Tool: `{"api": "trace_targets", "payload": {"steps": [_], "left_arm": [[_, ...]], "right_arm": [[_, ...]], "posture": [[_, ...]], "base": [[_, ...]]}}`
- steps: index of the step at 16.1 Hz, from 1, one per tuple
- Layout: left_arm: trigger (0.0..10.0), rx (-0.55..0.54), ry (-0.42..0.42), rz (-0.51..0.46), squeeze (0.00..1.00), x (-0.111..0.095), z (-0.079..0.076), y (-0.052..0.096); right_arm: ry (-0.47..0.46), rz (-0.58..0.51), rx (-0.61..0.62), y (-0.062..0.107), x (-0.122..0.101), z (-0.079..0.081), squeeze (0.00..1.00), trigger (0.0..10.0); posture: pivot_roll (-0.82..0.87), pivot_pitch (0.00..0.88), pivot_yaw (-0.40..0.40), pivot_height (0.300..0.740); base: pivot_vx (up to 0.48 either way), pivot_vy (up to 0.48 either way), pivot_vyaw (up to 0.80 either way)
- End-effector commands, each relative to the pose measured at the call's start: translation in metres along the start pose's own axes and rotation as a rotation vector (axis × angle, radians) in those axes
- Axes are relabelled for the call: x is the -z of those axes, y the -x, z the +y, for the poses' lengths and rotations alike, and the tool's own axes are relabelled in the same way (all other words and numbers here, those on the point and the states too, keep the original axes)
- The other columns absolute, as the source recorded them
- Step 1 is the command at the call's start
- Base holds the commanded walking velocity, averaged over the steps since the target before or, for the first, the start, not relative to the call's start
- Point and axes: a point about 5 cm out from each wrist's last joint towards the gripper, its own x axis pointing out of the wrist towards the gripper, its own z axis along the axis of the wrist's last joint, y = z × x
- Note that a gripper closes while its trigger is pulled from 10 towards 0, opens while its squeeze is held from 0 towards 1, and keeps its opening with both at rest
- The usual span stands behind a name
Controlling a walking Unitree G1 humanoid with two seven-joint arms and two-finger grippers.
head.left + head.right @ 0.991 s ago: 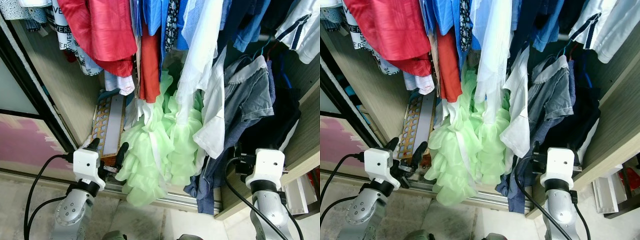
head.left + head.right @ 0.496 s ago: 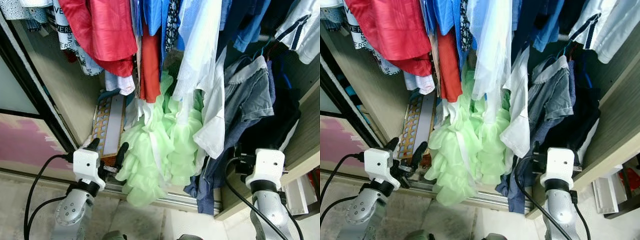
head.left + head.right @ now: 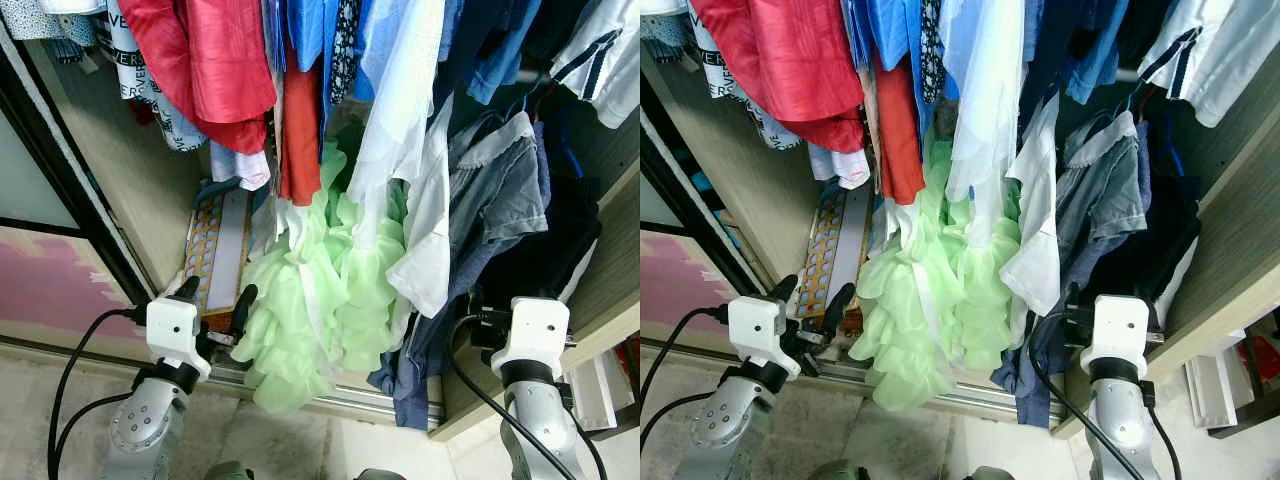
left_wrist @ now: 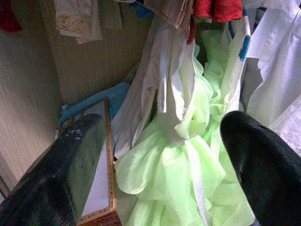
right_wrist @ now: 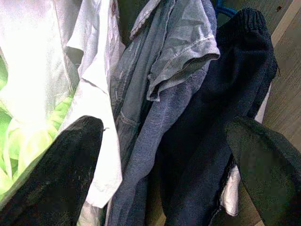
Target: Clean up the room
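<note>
The pale green ruffled dress [image 3: 310, 310], hung long axis vertical with its hem spilling over the wardrobe sill [image 3: 380, 400], is seen just right of the spread, empty left gripper [image 3: 215, 305], nearer than the spread right gripper [image 5: 160, 174] facing denim [image 5: 178, 52].

Open wardrobe with pale wood-grain side panels [image 3: 125, 190], dark sliding-door frame [image 3: 60, 170] on the left, metal floor track [image 3: 380, 402] along the front, grey mottled floor [image 3: 270, 440], pink-and-white panel [image 3: 50, 290] low at left, bright even daylight
</note>
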Motion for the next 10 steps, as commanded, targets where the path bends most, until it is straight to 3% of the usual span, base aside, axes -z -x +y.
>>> {"api": "trace_targets", "payload": {"steps": [1,10], "left_arm": [[10.0,-0.028,-0.031,0.034,0.00,0.0062,-0.0004,-0.0015],[10.0,-0.105,-0.075,0.063,0.00,0.0080,0.0039,-0.0039]], "right_arm": [[0.018,-0.013,-0.010,-0.0060,-0.0037,0.0039,0.00,10.0],[0.010,-0.003,-0.008,-0.0057,-0.0018,0.0050,0.00,10.0]], "posture": [[0.00,0.000,-0.051,0.740],[0.00,0.000,-0.048,0.740]], "base": [[0.000,0.000,0.00],[0.000,0.000,0.00]]}}
